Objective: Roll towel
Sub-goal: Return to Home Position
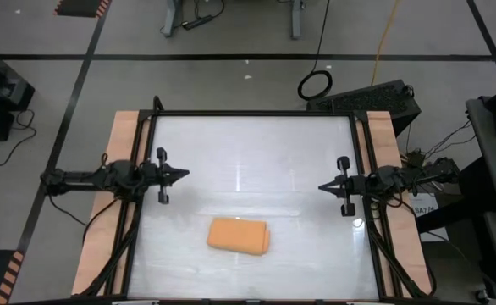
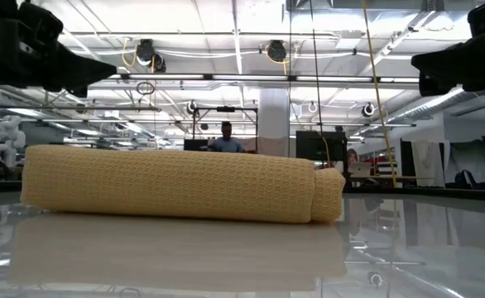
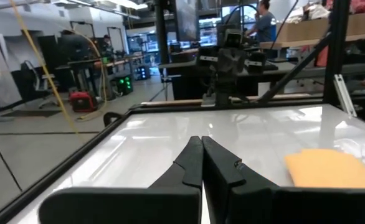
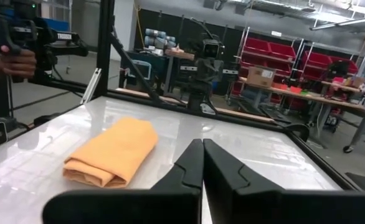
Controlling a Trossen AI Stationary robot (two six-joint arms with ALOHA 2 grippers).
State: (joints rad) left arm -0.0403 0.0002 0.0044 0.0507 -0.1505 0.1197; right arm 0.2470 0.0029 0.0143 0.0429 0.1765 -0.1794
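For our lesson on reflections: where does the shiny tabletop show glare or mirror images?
High view: pale light streaks cross the tabletop near the towel. Low view: the towel's mirror image lies directly beneath it. Left wrist view: bright glare ahead of the left gripper.

the white tabletop (image 1: pixel 256 140) is glossy, sits in a black frame (image 1: pixel 252 113), and has bare wooden boards (image 1: pixel 125 131) down both sides. on the grey floor past the far edge there's a black cable loop (image 1: pixel 316 84) with a dark case (image 1: pixel 375 95) just beside it, and a yellow cable (image 1: pixel 388 34) trails off. orange-and-black hazard stripes (image 1: pixel 79 7) sit farther out. room behind has a white pillar (image 2: pixel 273 120), a person (image 2: pixel 227 137) way back, red bins (image 4: pixel 276 53) on shelves, and a cardboard box (image 4: pixel 260 76) near them.
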